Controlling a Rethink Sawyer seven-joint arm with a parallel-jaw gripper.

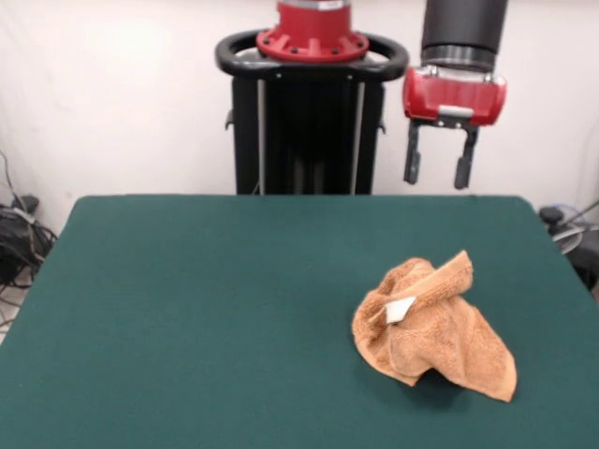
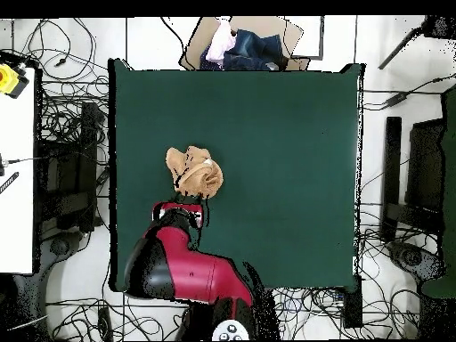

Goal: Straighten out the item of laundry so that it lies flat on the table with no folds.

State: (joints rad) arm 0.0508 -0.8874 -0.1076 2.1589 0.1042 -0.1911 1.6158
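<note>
- Gripper (image 1: 437, 168) hung above the table, fingers apart and empty.
- Crumpled towel (image 1: 432, 327) lay near it; pinching a loose outer corner and dragging outward would probably unfold it best.

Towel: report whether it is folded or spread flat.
Crumpled, not flat. The towel sits bunched in a raised heap on the green table, edges folded over, its white tag showing on top.

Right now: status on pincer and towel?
Pincer open, raised above the table, holding nothing. Towel crumpled in a heap, white tag showing. Nothing else on the felt.
</note>
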